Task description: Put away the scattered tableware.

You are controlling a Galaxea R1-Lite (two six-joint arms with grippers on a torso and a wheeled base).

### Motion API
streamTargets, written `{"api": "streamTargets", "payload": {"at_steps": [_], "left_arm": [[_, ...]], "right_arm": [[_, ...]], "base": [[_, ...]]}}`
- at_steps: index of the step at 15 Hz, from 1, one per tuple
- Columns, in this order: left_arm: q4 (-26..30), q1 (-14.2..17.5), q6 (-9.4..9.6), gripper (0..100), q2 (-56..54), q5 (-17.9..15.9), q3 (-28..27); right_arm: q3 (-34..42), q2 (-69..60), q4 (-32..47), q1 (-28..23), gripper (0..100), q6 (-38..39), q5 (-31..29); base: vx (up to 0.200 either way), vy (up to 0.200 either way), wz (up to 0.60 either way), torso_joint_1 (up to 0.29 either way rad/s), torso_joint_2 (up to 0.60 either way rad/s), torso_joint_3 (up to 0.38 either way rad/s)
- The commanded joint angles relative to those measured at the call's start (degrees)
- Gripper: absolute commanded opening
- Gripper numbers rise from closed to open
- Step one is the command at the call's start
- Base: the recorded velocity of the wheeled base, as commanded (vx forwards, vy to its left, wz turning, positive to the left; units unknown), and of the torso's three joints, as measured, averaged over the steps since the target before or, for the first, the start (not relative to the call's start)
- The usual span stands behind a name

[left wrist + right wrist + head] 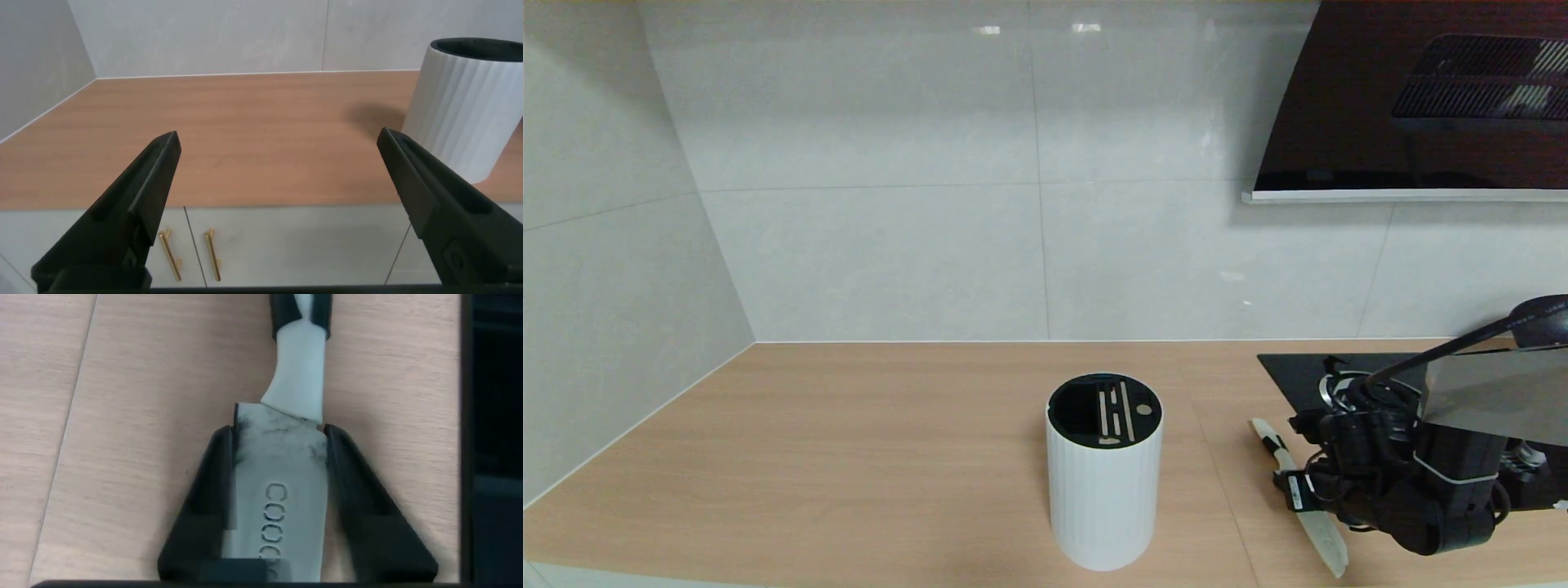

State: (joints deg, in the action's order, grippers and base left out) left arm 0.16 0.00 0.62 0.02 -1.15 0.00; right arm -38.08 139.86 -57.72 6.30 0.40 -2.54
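1. Bench (pixel 890 425): a light wood surface set against a pale tiled wall (pixel 1029 163).

2. Knife holder (pixel 1104 490): a white ribbed cylinder standing upright near the front edge of the bench, about midway along it. Its black top has several narrow slots and a wider opening.

3. Knife (pixel 1316 529): a white blade with a black-and-white handle. It lies on the bench to the right of the knife holder and well apart from it. The handle points toward the wall and the tip toward the front edge. It sits just beside the black cooktop (pixel 1298 376), which is set into the bench at the right. A dark range hood (pixel 1405 106) hangs on the wall above.

4. Right pincer (pixel 280 457): lowered over the knife. Its two black fingers (pixel 208 506) are closed against the opposite edges of the blade, just below the point where the blade meets the handle. The blade surface between them shows grey smudges.

5. Left pincer (pixel 278 143): spread wide and holding nothing. It sits in front of the bench edge, with the knife holder ahead and off to one side. Below the bench edge are pale cabinet doors with two slim gold handles (pixel 211 253).
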Motion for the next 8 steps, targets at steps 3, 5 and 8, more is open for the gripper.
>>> {"api": "streamTargets", "payload": {"at_steps": [3,5,8], "left_arm": [[0.0,0.0,-0.09,100,0.0,0.0,0.0],[0.0,0.0,-0.01,100,0.0,0.0,0.0],[-0.5,0.0,0.08,100,0.0,0.5,-0.1]], "right_arm": [[0.0,-0.6,0.1,0.0,0,0.1,-0.2],[0.6,-3.5,-0.1,0.0,0,0.7,-0.7],[3.3,-14.0,0.2,0.6,0,3.7,-1.8]], "base": [[0.000,0.000,0.00,0.000,0.00,0.000],[0.000,0.000,0.00,0.000,0.00,0.000],[0.000,0.000,0.00,0.000,0.00,0.000]]}}
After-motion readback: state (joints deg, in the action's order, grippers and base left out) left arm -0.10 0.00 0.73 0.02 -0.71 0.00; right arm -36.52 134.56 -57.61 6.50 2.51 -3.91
